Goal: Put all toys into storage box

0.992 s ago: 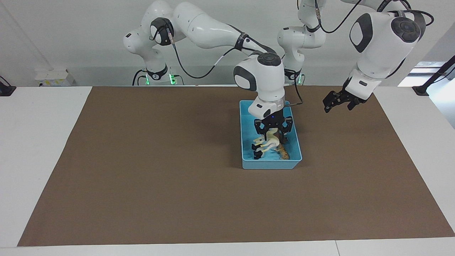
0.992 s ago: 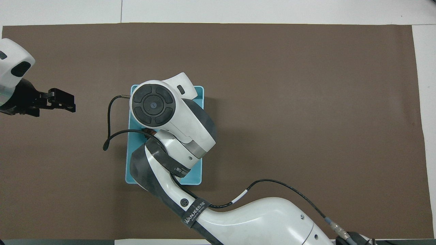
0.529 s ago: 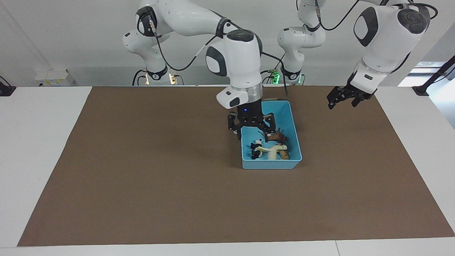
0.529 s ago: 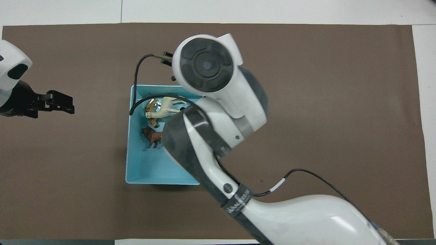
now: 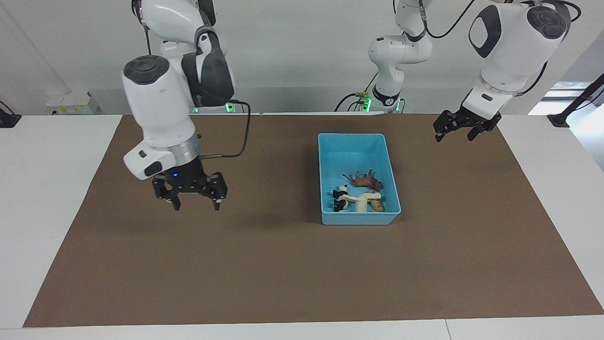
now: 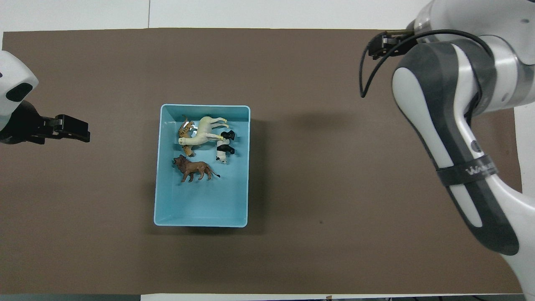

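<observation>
brown matting covers the white table [image 5: 28, 198], on which the light-blue rectangular plastic storage box [image 5: 330, 215] is set toward the left arm's end; within it are collected the orange striped tiger [image 6: 184, 127], cream-white horse [image 6: 205, 133], black-and-white panda [image 6: 225, 145] and brown maned animal [image 6: 194, 169], so the task is judged complete. the right gripper [image 5: 195, 204] and left gripper [image 5: 457, 132] are held spread and empty above bare matting, well apart from the box, presumably so that nothing inside is disturbed.
</observation>
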`<action>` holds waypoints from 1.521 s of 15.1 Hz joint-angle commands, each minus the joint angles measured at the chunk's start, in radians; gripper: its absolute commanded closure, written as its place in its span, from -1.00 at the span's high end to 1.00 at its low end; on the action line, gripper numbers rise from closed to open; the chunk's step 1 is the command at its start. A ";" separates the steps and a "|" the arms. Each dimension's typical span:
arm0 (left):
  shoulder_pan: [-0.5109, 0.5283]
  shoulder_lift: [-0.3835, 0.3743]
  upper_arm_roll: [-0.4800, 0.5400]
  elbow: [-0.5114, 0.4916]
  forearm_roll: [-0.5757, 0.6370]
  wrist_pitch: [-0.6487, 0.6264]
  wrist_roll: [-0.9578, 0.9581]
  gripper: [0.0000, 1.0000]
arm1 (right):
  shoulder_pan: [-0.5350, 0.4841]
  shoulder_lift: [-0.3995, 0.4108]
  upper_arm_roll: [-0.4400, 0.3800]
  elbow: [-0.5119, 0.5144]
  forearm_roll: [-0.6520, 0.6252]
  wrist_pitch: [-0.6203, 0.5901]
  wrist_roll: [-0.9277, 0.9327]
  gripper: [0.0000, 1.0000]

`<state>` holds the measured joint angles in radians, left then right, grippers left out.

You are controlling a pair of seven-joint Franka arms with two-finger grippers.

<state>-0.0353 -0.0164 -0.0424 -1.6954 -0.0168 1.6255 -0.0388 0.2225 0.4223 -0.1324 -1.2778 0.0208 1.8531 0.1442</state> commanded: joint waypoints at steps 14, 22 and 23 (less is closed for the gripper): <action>0.014 -0.028 -0.001 -0.026 0.009 -0.003 0.008 1.00 | -0.203 -0.447 0.014 -0.399 -0.007 -0.236 -0.110 1.00; 0.012 -0.028 -0.002 -0.026 0.009 -0.001 0.008 1.00 | -0.219 -0.474 0.016 -0.443 -0.056 -0.152 -0.117 1.00; 0.012 -0.028 -0.002 -0.026 0.009 -0.003 0.008 1.00 | -0.219 -0.471 0.016 -0.443 -0.055 -0.155 -0.114 1.00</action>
<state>-0.0325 -0.0176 -0.0387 -1.6961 -0.0168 1.6255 -0.0369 0.0203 -0.0476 -0.1323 -1.6950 -0.0175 1.6716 0.0165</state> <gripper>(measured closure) 0.000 0.000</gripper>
